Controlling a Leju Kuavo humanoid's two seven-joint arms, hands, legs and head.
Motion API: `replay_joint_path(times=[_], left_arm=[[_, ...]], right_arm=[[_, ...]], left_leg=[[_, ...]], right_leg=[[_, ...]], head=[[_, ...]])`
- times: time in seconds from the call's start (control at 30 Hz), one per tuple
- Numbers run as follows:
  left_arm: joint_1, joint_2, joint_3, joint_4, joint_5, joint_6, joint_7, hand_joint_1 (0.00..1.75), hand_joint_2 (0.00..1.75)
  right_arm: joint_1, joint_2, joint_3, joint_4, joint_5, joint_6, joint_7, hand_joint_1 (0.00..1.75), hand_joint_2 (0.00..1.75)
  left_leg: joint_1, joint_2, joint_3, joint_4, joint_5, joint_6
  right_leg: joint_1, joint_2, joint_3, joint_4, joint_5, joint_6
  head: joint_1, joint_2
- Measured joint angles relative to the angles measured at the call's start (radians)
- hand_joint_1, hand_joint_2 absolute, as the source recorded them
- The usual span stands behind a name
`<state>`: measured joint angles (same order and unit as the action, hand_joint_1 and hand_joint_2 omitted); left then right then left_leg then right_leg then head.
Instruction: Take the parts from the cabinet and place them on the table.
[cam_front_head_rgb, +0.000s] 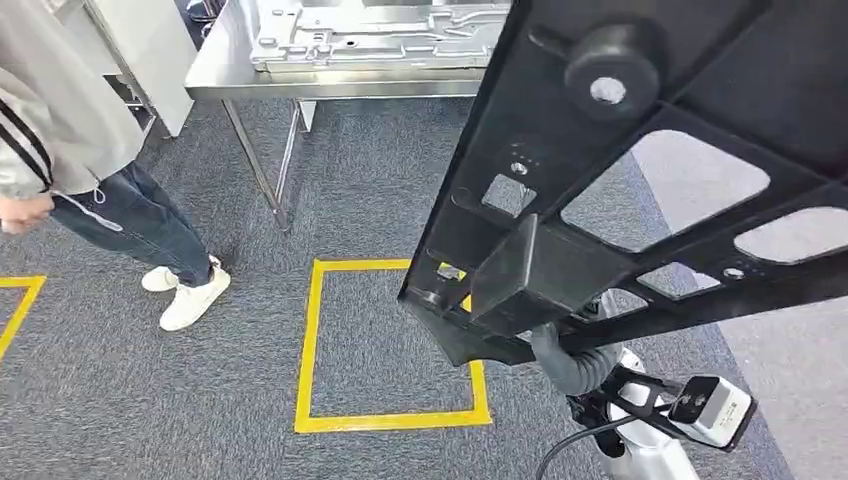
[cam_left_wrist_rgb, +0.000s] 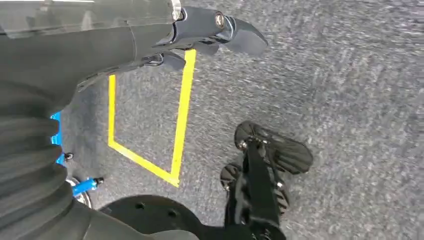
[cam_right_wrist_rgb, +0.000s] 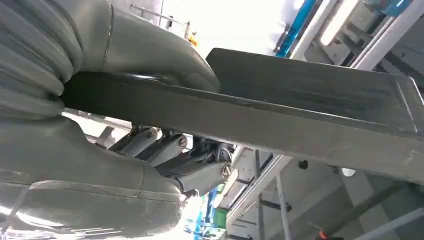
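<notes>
One large black part (cam_front_head_rgb: 640, 190), a flat frame with cut-out windows and a round knob, fills the right of the head view, carried above the grey carpet (cam_front_head_rgb: 380, 190) and tilted, well apart from the bench (cam_front_head_rgb: 330, 85). The right hand (cam_right_wrist_rgb: 165, 125) holds it: in the right wrist view the thick grey thumb lies over the top face of the part's edge (cam_right_wrist_rgb: 310, 120) while the darker fingers (cam_right_wrist_rgb: 165, 150) close beneath it. In the head view the grey ribbed cover of the right arm (cam_front_head_rgb: 570, 365) reaches up under the part's lower corner.

The left hand (cam_left_wrist_rgb: 200, 35) hangs over the carpet with nothing in it, its dark fingers (cam_left_wrist_rgb: 240, 35) loosely extended and slightly apart.

The steel bench stands at the far side of the carpet, and a pale metal pressed panel (cam_front_head_rgb: 370, 35) lies on its top near the front edge. A square of yellow tape (cam_front_head_rgb: 385, 345) marks the carpet between the bench and the robot, and a corner of a second yellow marking (cam_front_head_rgb: 20, 300) shows at the left. A person (cam_front_head_rgb: 90, 160) in a grey striped jacket, jeans and white shoes stands at the left, beside the bench's near left corner.
</notes>
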<state>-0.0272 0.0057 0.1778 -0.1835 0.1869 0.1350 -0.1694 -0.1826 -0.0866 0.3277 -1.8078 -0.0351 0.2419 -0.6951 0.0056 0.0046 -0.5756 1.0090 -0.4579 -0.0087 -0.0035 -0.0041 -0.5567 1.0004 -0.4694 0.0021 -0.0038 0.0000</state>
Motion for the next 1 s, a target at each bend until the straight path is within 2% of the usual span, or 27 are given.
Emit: replay_joint_path(times=[0.07,0.13,0.17,0.2,0.23,0.27,0.3,0.33,0.37,0.43,0.47,0.53,0.6,0.63,0.67,0.7,0.77,0.8,0.83,0.87,0.93,0.97,1.0], left_arm=[[0.000,0.000,0.000,0.000,-0.004,0.000,-0.001,0.00,1.75],[0.002,-0.001,0.000,0.000,-0.008,-0.001,-0.001,0.00,1.75],[0.001,0.000,0.000,0.000,-0.010,-0.002,-0.001,0.00,1.75],[-0.001,0.000,0.000,0.000,-0.010,-0.003,-0.001,0.00,1.75],[-0.002,0.000,0.000,0.000,-0.010,-0.003,-0.001,0.00,1.75],[-0.002,0.000,0.000,0.000,-0.011,-0.003,0.000,0.00,1.75],[-0.002,0.000,0.000,0.000,-0.011,-0.003,0.000,0.00,1.75],[-0.003,0.000,-0.001,0.000,-0.011,-0.003,0.000,0.00,1.75],[-0.002,0.000,-0.001,0.000,-0.011,-0.003,0.001,0.00,1.75],[-0.002,-0.002,-0.002,0.000,-0.011,-0.003,0.002,0.00,1.75],[-0.003,-0.004,-0.003,0.000,-0.012,-0.003,0.002,0.00,1.75],[-0.005,-0.004,-0.003,0.000,-0.016,-0.003,0.001,0.00,1.75],[-0.005,-0.004,-0.004,0.000,-0.017,-0.003,0.000,0.00,1.75],[-0.005,-0.002,-0.004,0.000,-0.018,-0.003,-0.001,0.00,1.75],[-0.005,-0.002,-0.004,0.000,-0.018,-0.004,-0.002,0.00,1.75],[-0.005,-0.003,-0.005,0.000,-0.019,-0.005,-0.002,0.00,1.75],[-0.005,-0.001,-0.005,0.000,-0.019,-0.005,-0.002,0.00,1.75],[-0.003,-0.001,-0.005,0.000,-0.019,-0.005,-0.003,0.00,1.75],[-0.001,0.000,-0.005,0.000,-0.020,-0.005,-0.003,0.00,1.75],[0.000,0.000,-0.005,0.000,-0.020,-0.005,-0.003,0.00,1.75],[0.000,0.000,-0.005,0.000,-0.020,-0.005,-0.004,0.00,1.75],[0.001,0.000,-0.005,0.000,-0.020,-0.005,-0.004,0.00,1.75],[0.001,0.000,-0.005,0.000,-0.020,-0.005,-0.005,0.00,1.75]], right_arm=[[0.000,0.000,0.000,0.000,0.002,0.000,0.000,1.75,1.75],[0.000,0.000,0.000,0.000,0.003,0.000,-0.001,1.75,1.75],[-0.002,0.000,0.000,0.000,0.003,0.000,-0.001,1.75,1.75],[-0.002,0.000,-0.001,-0.001,0.003,0.000,-0.002,1.75,1.75],[0.001,0.000,-0.001,0.000,0.003,0.000,-0.002,1.75,1.75],[0.005,0.000,-0.001,0.000,0.003,0.000,-0.001,1.75,1.75],[0.007,0.000,-0.001,0.000,0.003,0.000,-0.002,1.75,1.75],[0.007,0.000,-0.001,0.000,0.003,0.000,-0.001,1.75,1.75],[0.007,0.000,-0.001,0.000,0.003,0.000,-0.001,1.75,1.75],[0.007,0.000,-0.001,0.000,0.003,0.000,-0.001,1.75,1.75],[0.005,0.000,-0.001,0.000,0.003,0.000,-0.002,1.75,1.75],[0.005,0.006,0.000,-0.001,0.005,0.000,-0.001,1.75,1.75],[0.004,0.006,-0.001,-0.001,0.006,0.000,-0.001,1.75,1.75],[0.005,0.008,-0.001,-0.002,0.006,0.000,-0.001,1.75,1.75],[0.004,0.011,-0.001,-0.003,0.006,0.000,0.000,1.75,1.75],[0.002,0.013,-0.001,-0.004,0.006,0.000,-0.001,1.75,1.75],[0.003,0.014,-0.001,-0.004,0.006,0.000,0.000,1.75,1.75],[0.005,0.015,-0.001,-0.004,0.007,0.000,0.000,1.75,1.75],[0.006,0.015,-0.001,-0.004,0.007,0.001,0.000,1.75,1.75],[0.006,0.015,-0.001,-0.004,0.007,0.001,0.000,1.75,1.75],[0.005,0.016,-0.001,-0.004,0.007,0.001,0.000,1.75,1.75],[0.005,0.016,-0.001,-0.004,0.007,0.002,0.000,1.75,1.75],[0.005,0.016,-0.001,-0.005,0.007,0.004,-0.001,1.75,1.75]], left_leg=[[-0.002,-0.001,-0.004,0.002,-0.002,0.009],[0.005,0.000,0.008,-0.013,0.004,0.023],[0.005,0.000,0.010,-0.015,0.004,0.028],[0.005,0.001,0.009,-0.015,0.004,0.031],[0.004,0.001,0.010,-0.015,0.002,0.034],[0.003,0.000,0.010,-0.014,0.001,0.036],[0.003,0.000,0.011,-0.014,-0.001,0.036],[0.003,-0.001,0.014,-0.014,-0.002,0.035],[0.003,-0.003,0.018,-0.014,-0.005,0.034],[0.002,-0.005,0.029,-0.014,-0.012,0.029],[-0.001,-0.006,0.030,-0.013,-0.015,0.024],[-0.003,-0.006,0.028,-0.012,-0.022,0.012],[-0.001,-0.004,0.034,-0.019,-0.024,0.001],[-0.001,-0.005,0.033,-0.012,-0.030,-0.005],[0.000,-0.005,0.024,0.017,-0.044,-0.010],[0.001,-0.005,-0.009,0.085,-0.080,-0.013],[0.004,-0.005,-0.101,0.255,-0.149,-0.021],[0.005,-0.005,-0.137,0.311,-0.157,-0.024],[0.006,-0.005,-0.147,0.313,-0.139,-0.025],[0.007,-0.005,-0.130,0.261,-0.094,-0.025],[0.008,-0.004,-0.056,0.089,0.008,-0.021],[0.008,-0.004,-0.022,0.014,0.028,-0.014],[0.002,-0.005,-0.013,-0.005,0.015,-0.006]], right_leg=[[-0.001,0.000,0.000,-0.002,0.000,0.010],[-0.006,0.000,0.003,0.008,-0.011,0.023],[-0.004,0.001,-0.015,0.045,-0.034,0.027],[-0.006,0.001,-0.052,0.115,-0.072,0.031],[-0.008,0.001,-0.099,0.208,-0.111,0.035],[-0.009,0.001,-0.146,0.293,-0.137,0.038],[-0.010,0.001,-0.171,0.330,-0.137,0.038],[-0.010,0.001,-0.171,0.313,-0.111,0.038],[-0.010,0.001,-0.147,0.255,-0.068,0.035],[-0.008,0.000,-0.059,0.064,0.029,0.023],[-0.003,0.001,-0.034,0.006,0.031,0.015],[0.002,-0.001,-0.036,0.001,0.028,0.010],[0.003,0.002,-0.034,-0.002,0.026,0.000],[-0.010,0.002,-0.023,-0.016,0.031,-0.006],[-0.008,0.002,-0.016,-0.021,0.029,-0.010],[-0.008,-0.001,-0.012,-0.021,0.027,-0.015],[-0.006,-0.001,-0.006,-0.020,0.020,-0.020],[-0.006,0.000,-0.003,-0.019,0.016,-0.020],[-0.006,0.001,0.001,-0.018,0.012,-0.018],[-0.006,0.003,0.009,-0.018,0.006,-0.017],[-0.007,0.004,0.027,-0.015,-0.007,-0.011],[-0.006,0.003,0.032,-0.015,-0.016,-0.005],[0.000,0.005,0.029,-0.007,-0.020,0.001]], head=[[0.000,0.000],[-0.001,0.000],[0.005,0.000],[0.006,0.000],[0.006,0.000],[0.006,0.000],[0.006,0.000],[0.006,0.000],[0.006,0.000],[0.006,0.000],[0.006,0.000],[0.005,0.000],[0.005,0.000],[0.005,0.000],[0.004,0.000],[-0.002,0.000],[-0.001,0.000],[-0.001,0.000],[-0.001,0.000],[-0.002,0.000],[-0.001,0.000],[-0.001,0.000],[-0.002,0.000]])
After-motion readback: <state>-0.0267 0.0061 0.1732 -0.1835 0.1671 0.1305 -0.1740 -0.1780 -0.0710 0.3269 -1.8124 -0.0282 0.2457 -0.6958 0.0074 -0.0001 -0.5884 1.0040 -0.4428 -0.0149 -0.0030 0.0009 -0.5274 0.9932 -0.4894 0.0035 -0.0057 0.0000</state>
